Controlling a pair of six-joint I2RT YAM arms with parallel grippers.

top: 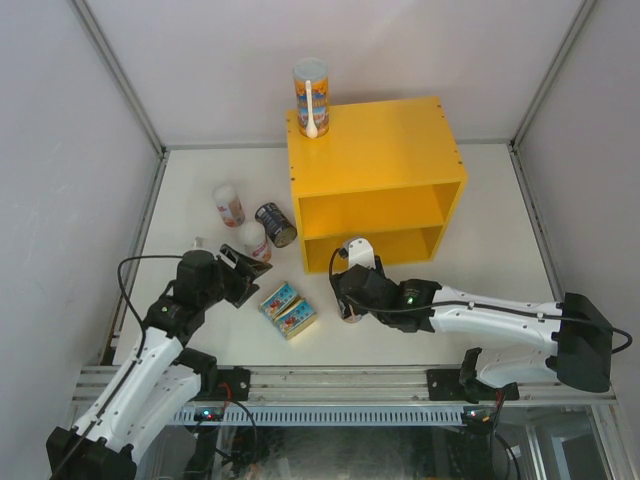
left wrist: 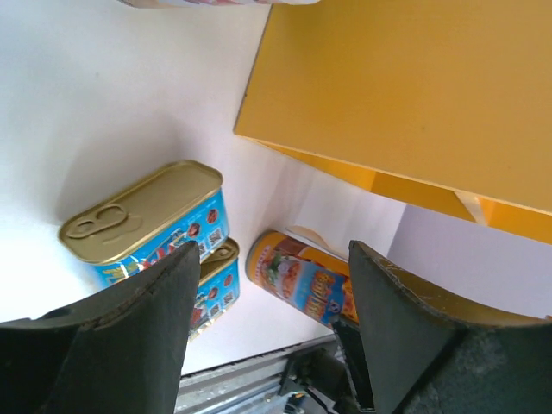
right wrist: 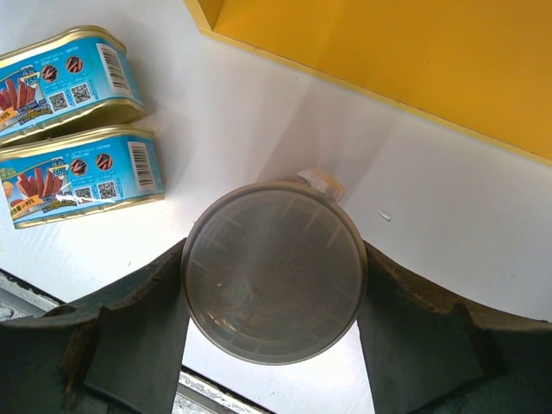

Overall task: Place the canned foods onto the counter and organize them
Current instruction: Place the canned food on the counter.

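My right gripper (right wrist: 274, 278) is shut on a tall orange-blue tube (left wrist: 304, 285), with a finger pressed against each side of its clear lid (right wrist: 274, 259). It holds the tube just in front of the counter (top: 375, 170), the yellow open-fronted box. A second tall tube (top: 311, 95) stands on the counter's top, at its back left corner. Two flat blue tins (top: 288, 309) lie side by side on the table. Two short white-pink tubes (top: 229, 205) (top: 256, 240) and a dark steel can (top: 276, 224) sit left of the counter. My left gripper (top: 240, 272) hangs open and empty by the tins.
White walls enclose the table on three sides. An aluminium rail (top: 330, 382) runs along the near edge. The right arm (top: 490, 312) stretches across the front right of the table. The counter's inner shelf (top: 372, 232) holds nothing.
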